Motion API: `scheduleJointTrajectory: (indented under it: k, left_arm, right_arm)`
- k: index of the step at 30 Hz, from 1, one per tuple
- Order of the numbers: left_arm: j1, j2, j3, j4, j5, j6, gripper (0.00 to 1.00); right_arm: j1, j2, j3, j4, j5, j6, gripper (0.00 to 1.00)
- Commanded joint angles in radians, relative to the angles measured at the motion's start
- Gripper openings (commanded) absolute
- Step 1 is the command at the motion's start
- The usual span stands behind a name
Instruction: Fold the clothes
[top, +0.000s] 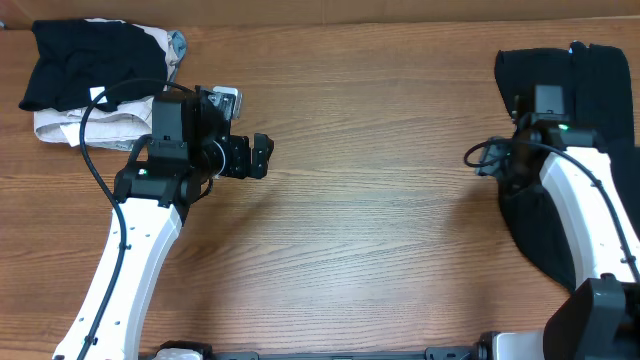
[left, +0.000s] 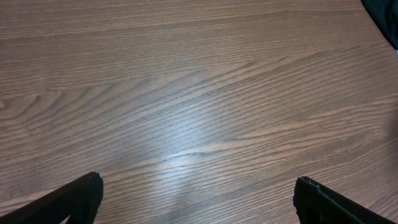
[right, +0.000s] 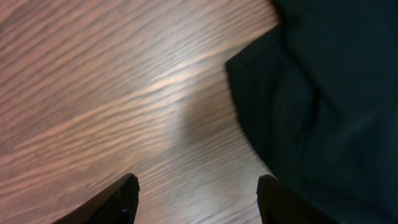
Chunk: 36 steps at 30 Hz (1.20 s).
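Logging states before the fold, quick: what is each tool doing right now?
Left tool: open, empty.
Right tool: open, empty, at the edge of the black cloth garment.

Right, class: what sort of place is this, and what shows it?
Probably a robotics lab bench: a brown wood-grain table, white left arm and right arm, a folded pile of black and beige clothes.

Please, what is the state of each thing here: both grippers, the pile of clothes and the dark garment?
Dark garment: loose, not yet folded.
Pile of clothes: stacked, black piece on top.
Left gripper: open, empty, above the table.
Right gripper: open, empty, at that garment's edge.
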Motion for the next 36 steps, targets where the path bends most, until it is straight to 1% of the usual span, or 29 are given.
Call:
scheduleJointTrajectory:
  k: [1, 7, 12, 17, 22, 28, 30, 33, 35, 36]
  left_arm:
    - [-0.007, 0.006, 0.015, 0.009, -0.009, 0.019, 1.0]
    - [-0.006, 0.006, 0.015, 0.014, -0.01, 0.019, 1.0]
    - [-0.006, 0.006, 0.015, 0.011, -0.011, 0.019, 1.0]
    - [-0.006, 0.006, 0.015, 0.01, -0.011, 0.019, 1.0]
    - [-0.006, 0.006, 0.015, 0.009, -0.011, 0.019, 1.0]
    - [-0.006, 0.006, 0.014, 0.003, -0.011, 0.019, 1.0]
    - [-0.006, 0.006, 0.014, -0.002, -0.014, 0.019, 1.0]
    - [-0.006, 0.006, 0.014, -0.012, -0.017, 0.019, 1.0]
    - [-0.006, 0.006, 0.014, -0.018, -0.018, 0.019, 1.0]
    - [-0.006, 0.006, 0.014, -0.019, -0.018, 0.019, 1.0]
  right_arm:
    - [-0.013, 0.02, 0.012, 0.039, 0.014, -0.052, 0.65]
    - [-0.013, 0.146, 0.012, 0.117, 0.042, -0.055, 0.65]
    - [-0.013, 0.251, 0.012, 0.175, 0.138, -0.047, 0.65]
    - [-0.013, 0.311, 0.012, 0.204, 0.179, -0.046, 0.65]
    - [-0.02, 0.37, 0.012, 0.222, 0.27, -0.015, 0.65]
    - [-0.02, 0.423, 0.012, 0.252, 0.314, 0.007, 0.64]
    - [-0.02, 0.434, 0.012, 0.255, 0.332, 0.011, 0.62]
    - [-0.023, 0.446, 0.012, 0.24, 0.386, 0.06, 0.6]
    - [-0.027, 0.447, 0.012, 0.227, 0.388, 0.072, 0.54]
    - [-0.031, 0.447, 0.012, 0.22, 0.388, 0.083, 0.48]
